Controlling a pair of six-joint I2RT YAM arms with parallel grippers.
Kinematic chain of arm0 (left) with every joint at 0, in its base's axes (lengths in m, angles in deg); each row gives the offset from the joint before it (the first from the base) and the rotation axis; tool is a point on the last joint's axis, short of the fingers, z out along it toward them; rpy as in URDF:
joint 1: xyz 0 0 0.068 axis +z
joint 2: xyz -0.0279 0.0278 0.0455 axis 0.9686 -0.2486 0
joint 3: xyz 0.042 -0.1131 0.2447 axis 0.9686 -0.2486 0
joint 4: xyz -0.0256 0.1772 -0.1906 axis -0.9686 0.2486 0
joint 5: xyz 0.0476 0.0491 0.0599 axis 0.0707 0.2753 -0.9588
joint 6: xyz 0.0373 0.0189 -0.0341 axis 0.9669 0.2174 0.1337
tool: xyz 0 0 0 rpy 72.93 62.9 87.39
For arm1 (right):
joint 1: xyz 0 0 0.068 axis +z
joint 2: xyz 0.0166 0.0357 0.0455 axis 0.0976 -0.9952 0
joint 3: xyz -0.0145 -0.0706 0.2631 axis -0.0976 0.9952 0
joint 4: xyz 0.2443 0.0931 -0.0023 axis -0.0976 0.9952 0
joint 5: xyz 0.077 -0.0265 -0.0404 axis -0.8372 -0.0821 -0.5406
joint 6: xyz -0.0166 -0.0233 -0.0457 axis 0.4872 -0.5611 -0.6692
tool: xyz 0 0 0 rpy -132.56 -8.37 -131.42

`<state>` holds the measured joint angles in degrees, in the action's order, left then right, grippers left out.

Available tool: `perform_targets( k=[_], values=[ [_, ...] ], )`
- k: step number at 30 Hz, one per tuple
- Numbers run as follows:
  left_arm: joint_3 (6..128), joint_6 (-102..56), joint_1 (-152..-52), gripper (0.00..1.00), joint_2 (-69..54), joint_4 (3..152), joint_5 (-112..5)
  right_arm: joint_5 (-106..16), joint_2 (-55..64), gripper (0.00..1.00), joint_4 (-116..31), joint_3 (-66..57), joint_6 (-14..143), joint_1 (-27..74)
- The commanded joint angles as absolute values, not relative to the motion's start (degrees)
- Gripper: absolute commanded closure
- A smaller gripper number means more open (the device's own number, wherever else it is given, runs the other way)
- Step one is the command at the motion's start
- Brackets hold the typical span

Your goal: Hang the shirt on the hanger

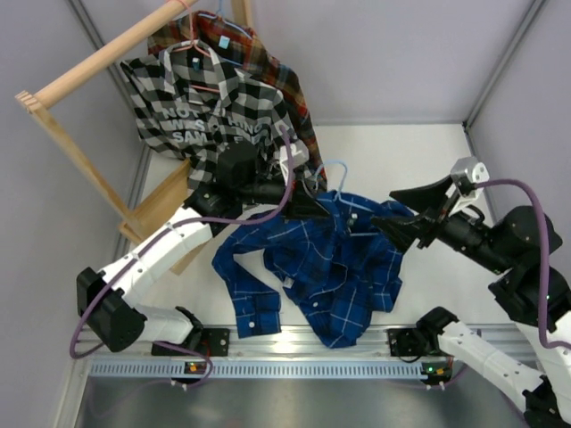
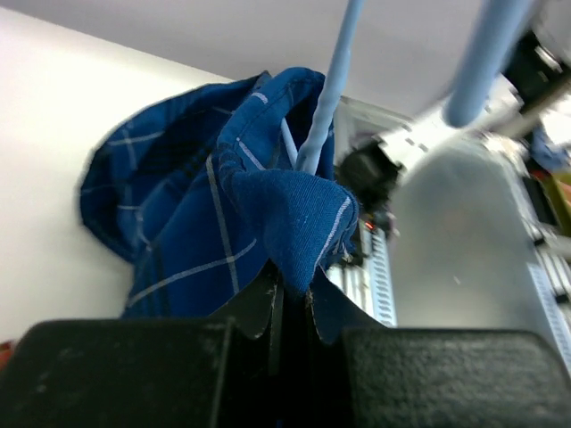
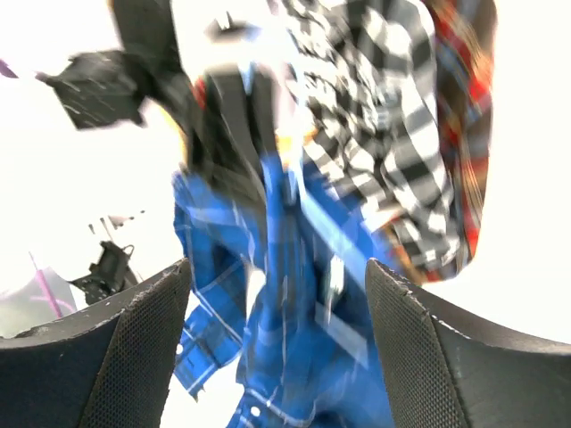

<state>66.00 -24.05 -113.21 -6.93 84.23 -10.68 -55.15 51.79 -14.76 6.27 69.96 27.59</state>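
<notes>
The dark blue plaid shirt [image 1: 326, 263] lies bunched in the middle of the table, its upper part lifted. The light-blue hanger [image 1: 338, 169] stands in the collar with its hook above the cloth. My left gripper [image 1: 312, 203] is shut on a fold of the shirt [image 2: 299, 214] beside the hanger wire [image 2: 328, 98]. My right gripper [image 1: 389, 210] is open and empty just right of the shirt's shoulder. In the right wrist view the shirt [image 3: 294, 321] is blurred and lies beyond the spread fingers [image 3: 134, 357].
A wooden rack [image 1: 80, 76] stands at the back left. It carries a black-and-white checked shirt [image 1: 214, 107] and a red-brown plaid shirt [image 1: 272, 67] on a blue hanger [image 1: 203, 46]. A metal rail [image 1: 294, 366] runs along the near edge.
</notes>
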Motion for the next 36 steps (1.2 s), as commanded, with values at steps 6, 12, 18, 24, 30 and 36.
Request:
perform_targets(
  k=[6,12,18,24,30,36],
  values=[
    [70.64,-17.04,-121.75,1.00,-10.10,82.06,10.29,-75.26,39.32,0.31,-12.75,-0.28,64.13,27.71],
    [71.34,-17.64,-121.84,1.00,-11.95,81.98,11.09,-82.82,39.14,0.52,-18.54,0.77,65.62,27.62],
    [72.58,-19.57,-121.84,1.00,-14.41,82.06,10.66,-85.90,39.32,0.75,-23.20,3.49,67.29,27.62],
    [74.60,-18.28,-121.75,0.55,-12.57,85.39,0.84,-80.39,40.72,1.00,-24.71,5.78,66.59,27.62],
    [71.37,-14.40,-121.84,0.02,-1.43,91.29,-37.21,-54.21,45.03,1.00,-18.15,2.11,67.73,27.53],
    [54.25,-14.83,-122.80,0.02,17.48,87.52,-60.87,-43.19,47.93,1.00,-12.59,-3.78,66.33,27.53]
  ],
)
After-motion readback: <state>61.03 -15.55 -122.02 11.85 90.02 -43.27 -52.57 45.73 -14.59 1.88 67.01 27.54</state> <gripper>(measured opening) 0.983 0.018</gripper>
